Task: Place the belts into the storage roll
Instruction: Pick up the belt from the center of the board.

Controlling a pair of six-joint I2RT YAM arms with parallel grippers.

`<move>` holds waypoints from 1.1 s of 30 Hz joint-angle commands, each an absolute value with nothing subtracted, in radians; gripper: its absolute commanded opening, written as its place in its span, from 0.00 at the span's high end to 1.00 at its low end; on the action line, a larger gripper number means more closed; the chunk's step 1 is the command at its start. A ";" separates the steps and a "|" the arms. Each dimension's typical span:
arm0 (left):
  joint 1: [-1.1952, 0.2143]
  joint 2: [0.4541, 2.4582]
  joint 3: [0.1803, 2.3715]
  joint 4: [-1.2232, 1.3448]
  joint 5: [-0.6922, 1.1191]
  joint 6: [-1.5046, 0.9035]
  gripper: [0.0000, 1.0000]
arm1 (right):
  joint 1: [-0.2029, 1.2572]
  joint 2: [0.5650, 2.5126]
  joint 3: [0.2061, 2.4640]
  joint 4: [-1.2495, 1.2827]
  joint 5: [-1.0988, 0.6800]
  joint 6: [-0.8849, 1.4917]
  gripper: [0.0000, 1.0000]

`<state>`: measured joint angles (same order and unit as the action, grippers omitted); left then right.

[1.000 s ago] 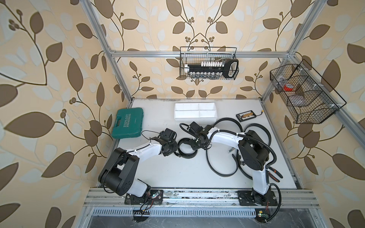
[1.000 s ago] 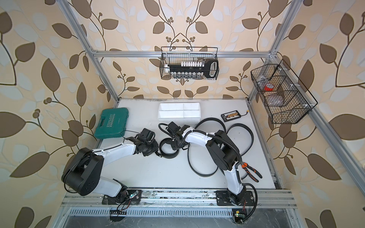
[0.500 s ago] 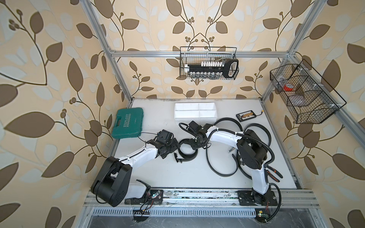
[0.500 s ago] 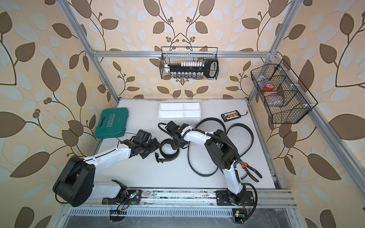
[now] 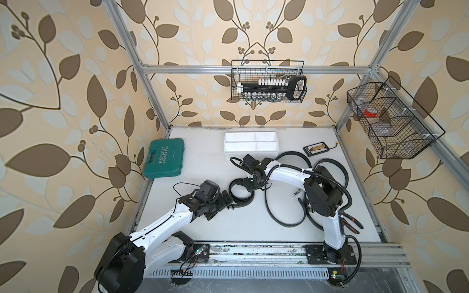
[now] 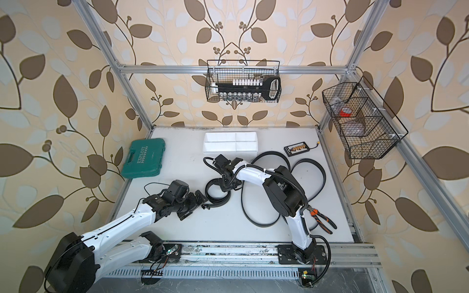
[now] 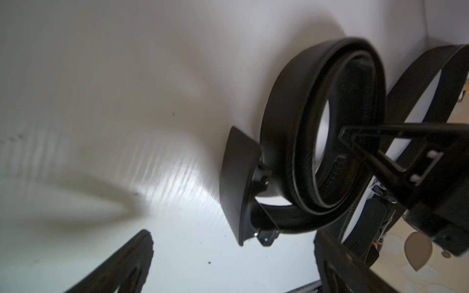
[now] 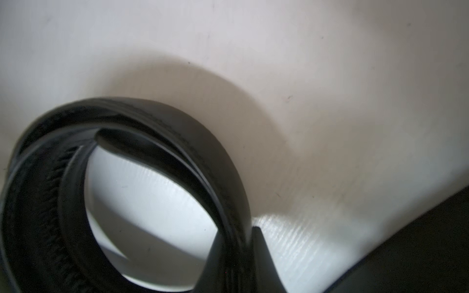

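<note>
Black leather wound into a loose ring, the coiled belt (image 5: 240, 195) (image 6: 215, 194) lies on the white table (image 5: 203, 157) near its middle, in front of the white tray (image 5: 250, 151) (image 6: 229, 150) and clear of it; the tray sits by the back wall with its compartments bare. The right gripper (image 5: 250, 186) (image 6: 227, 187) reaches down onto the far side of the coil, and its wrist view shows the two fingers (image 8: 264, 261) pressed together on the strap's wall, one inside the ring and one outside. The left gripper (image 5: 224, 203) (image 6: 201, 201) sits low at the near side of the coil with its jaws spread wide and nothing between them; in its wrist view the belt's buckle (image 7: 238, 187) hangs off the ring just ahead of the open fingers (image 7: 121, 263). A loose belt (image 5: 281, 224) sprawls in a big loop on the table under the right arm, and a second loose belt (image 5: 332, 160) curls farther right. A green tool case (image 5: 163, 158) rests by the left wall, well apart from the belts.
</note>
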<state>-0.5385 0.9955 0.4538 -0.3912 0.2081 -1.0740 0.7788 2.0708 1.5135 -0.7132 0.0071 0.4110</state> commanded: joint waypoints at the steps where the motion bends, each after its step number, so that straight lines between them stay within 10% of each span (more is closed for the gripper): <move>1: -0.577 0.968 0.453 -0.337 0.232 -1.209 0.01 | 0.770 2.133 1.516 -0.750 0.016 0.395 1.00; 33: -0.561 1.403 0.652 -0.245 0.137 -1.207 0.01 | 0.797 2.058 1.413 -0.750 0.064 0.365 1.00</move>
